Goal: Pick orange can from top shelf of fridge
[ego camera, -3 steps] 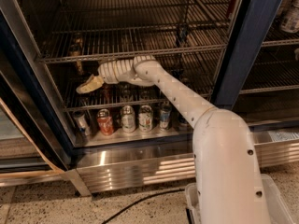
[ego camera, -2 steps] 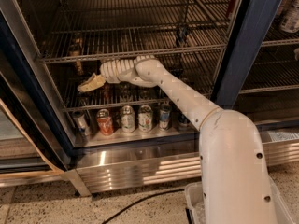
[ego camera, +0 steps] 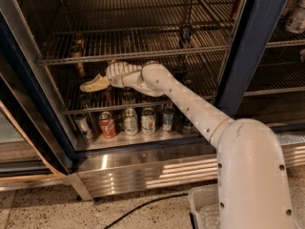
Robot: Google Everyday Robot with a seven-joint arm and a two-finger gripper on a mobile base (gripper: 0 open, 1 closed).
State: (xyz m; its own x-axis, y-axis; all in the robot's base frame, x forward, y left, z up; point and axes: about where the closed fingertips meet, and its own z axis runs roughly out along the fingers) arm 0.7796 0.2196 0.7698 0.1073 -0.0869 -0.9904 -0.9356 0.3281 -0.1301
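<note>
Worktop = top shelf (ego camera: 143,53), a chrome wire rack w/ thicker front bar, spanning the fridge (ego camera: 252,46) interior. One small orange can (ego camera: 77,46) stands upright beneath it, near the left end, close to the front bar. Tool (ego camera: 93,85) sits just under this rack, below and slightly right of the can, apart from it. Lower down, fridge floor carries a row of cans (ego camera: 143,121), incl. a red can (ego camera: 107,124).

Gripper (ego camera: 94,84) inside fridge (ego camera: 252,56), just under top shelf (ego camera: 152,42); orange can (ego camera: 77,46) up-left beneath that shelf, row of cans (ego camera: 138,121) below.
</note>
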